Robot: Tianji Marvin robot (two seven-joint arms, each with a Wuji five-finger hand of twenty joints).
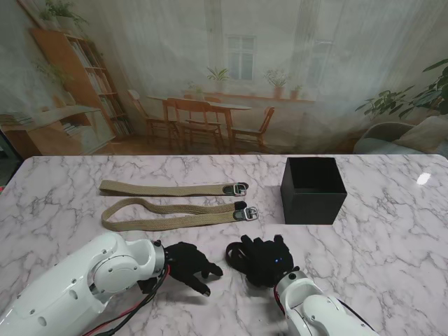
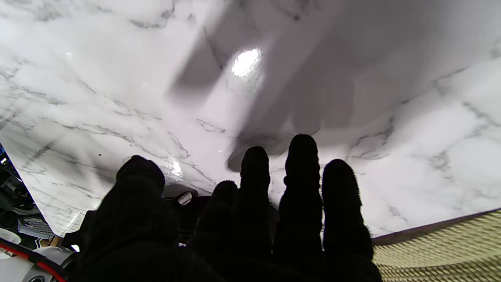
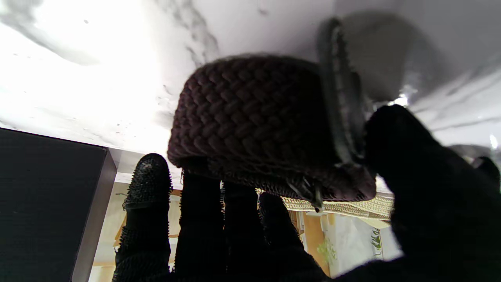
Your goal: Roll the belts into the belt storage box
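A: Nearest me, both black-gloved hands sit low over the white marble-patterned table [image 1: 392,252]. Right hand [image 1: 264,260] has its fingers wrapped round a dark brown woven belt roll [image 3: 258,121], thumb against one side, buckle end tucked at the edge.

B: Left hand?

A: Left hand [image 1: 189,266] carries nothing; fingers [image 2: 301,176] extended and slightly apart, just over bare marble. Edge of a tan woven belt shows in its wrist view's corner.

B: Box status?

A: Square black open-topped storage box [image 1: 313,190] stands farther from me and a little right of the right hand, well apart from it. Its interior reads plain dark; can't say for certain it's empty.

B: Remaining work?

A: Two tan woven belts with metal buckles lie flat and unrolled left of the box: far belt [image 1: 171,188] straight, near belt [image 1: 175,214] doubled into a long loop. Judging by this, one belt is rolled but not yet boxed, two untouched. Roughly a third through.
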